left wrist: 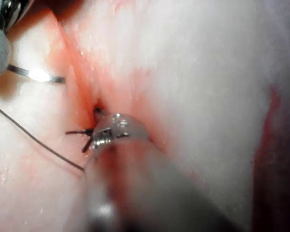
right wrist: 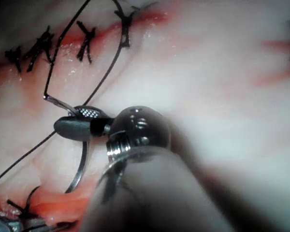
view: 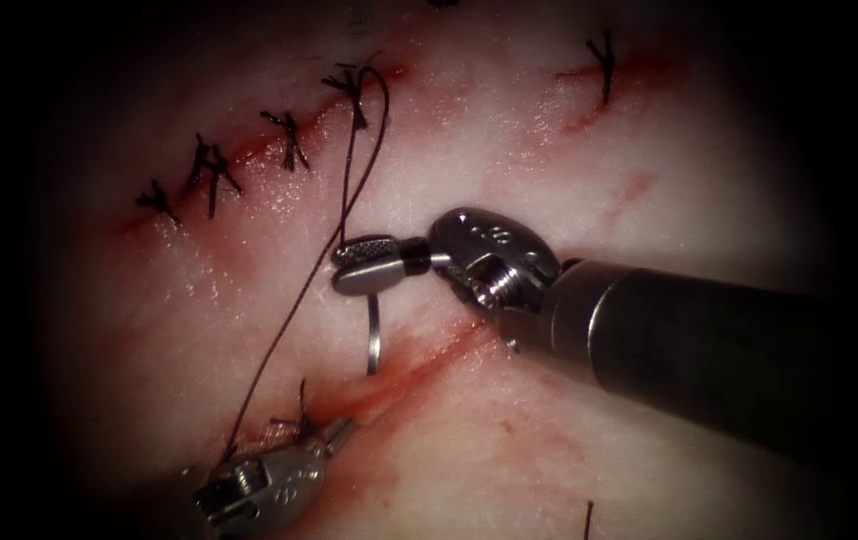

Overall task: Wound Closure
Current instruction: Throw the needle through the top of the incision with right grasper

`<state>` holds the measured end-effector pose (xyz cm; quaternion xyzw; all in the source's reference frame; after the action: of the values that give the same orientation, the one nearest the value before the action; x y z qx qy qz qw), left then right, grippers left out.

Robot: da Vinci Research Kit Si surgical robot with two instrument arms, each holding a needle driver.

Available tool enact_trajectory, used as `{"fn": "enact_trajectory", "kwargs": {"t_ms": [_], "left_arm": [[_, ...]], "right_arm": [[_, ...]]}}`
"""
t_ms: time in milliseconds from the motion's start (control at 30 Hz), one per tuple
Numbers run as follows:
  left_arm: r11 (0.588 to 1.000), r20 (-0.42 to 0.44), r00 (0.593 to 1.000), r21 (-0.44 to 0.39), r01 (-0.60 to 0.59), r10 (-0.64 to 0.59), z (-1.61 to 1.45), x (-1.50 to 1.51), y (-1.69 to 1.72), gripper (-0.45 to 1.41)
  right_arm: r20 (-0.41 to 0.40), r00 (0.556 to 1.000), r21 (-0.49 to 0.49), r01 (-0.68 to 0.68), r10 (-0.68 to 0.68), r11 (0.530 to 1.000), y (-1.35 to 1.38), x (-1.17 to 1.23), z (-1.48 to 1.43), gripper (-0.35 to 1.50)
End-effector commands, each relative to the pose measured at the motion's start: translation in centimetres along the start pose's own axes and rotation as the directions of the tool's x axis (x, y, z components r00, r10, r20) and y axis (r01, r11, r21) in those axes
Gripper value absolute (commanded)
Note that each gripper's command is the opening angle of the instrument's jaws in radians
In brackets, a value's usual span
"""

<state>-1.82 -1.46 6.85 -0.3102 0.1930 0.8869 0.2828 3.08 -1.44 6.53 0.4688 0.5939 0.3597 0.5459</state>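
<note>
Right claw point(view: 349, 268) grips curved (steel) needle point(view: 373, 340).

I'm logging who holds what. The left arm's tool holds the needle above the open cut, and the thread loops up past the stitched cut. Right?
Not quite: the right arm's tool holds the needle, near its thread end, its tip in the tissue at the cut's edge. The endoscope view shows it. The left arm's tool sits low at the open cut. The thread does loop up past the stitched cut.
</note>
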Motion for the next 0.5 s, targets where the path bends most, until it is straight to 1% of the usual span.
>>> {"fn": "enact_trajectory", "kwargs": {"t_ms": [33, 67, 133, 200, 300, 333, 500], "left_arm": [[1.0, -0.002, 1.0, -0.001, 0.0, 0.0, 0.08, 0.0, 0.02, -0.35], [1.0, -0.002, 1.0, -0.001, -0.006, 0.006, 0.08, 0.0, 0.02, -0.35], [1.0, -0.002, 1.0, -0.001, -0.006, 0.006, 0.08, 0.0, 0.02, -0.35], [1.0, 0.001, 1.0, 0.001, -0.006, 0.006, 0.08, 0.0, 0.02, -0.35], [1.0, -0.002, 1.0, 0.003, -0.005, 0.005, 0.08, 0.0, 0.02, -0.35], [1.0, -0.002, 1.0, 0.003, -0.005, 0.005, 0.08, 0.0, 0.01, -0.37], [1.0, -0.002, 1.0, 0.003, -0.005, 0.005, 0.08, 0.0, 0.01, -0.37]], "right_arm": [[-0.024, 1.0, 0.027, -0.017, 0.018, 0.999, 0.08, -0.04, 0.12, -0.35], [-0.054, 0.997, 0.051, -0.058, 0.061, 0.997, 0.1, -0.08, 0.16, -0.35], [-0.058, 0.995, 0.059, -0.076, 0.079, 0.995, 0.1, -0.13, 0.21, -0.35], [-0.073, 0.987, 0.078, -0.134, 0.14, 0.988, 0.1, -0.16, 0.28, -0.35], [-0.085, 0.977, 0.064, -0.189, 0.194, 0.98, 0.08, -0.17, 0.29, -0.35], [-0.095, 0.966, 0.054, -0.237, 0.241, 0.97, 0.05, -0.18, 0.29, -0.35], [-0.109, 0.938, 0.036, -0.326, 0.328, 0.945, 0.03, -0.24, 0.3, -0.35]]}}
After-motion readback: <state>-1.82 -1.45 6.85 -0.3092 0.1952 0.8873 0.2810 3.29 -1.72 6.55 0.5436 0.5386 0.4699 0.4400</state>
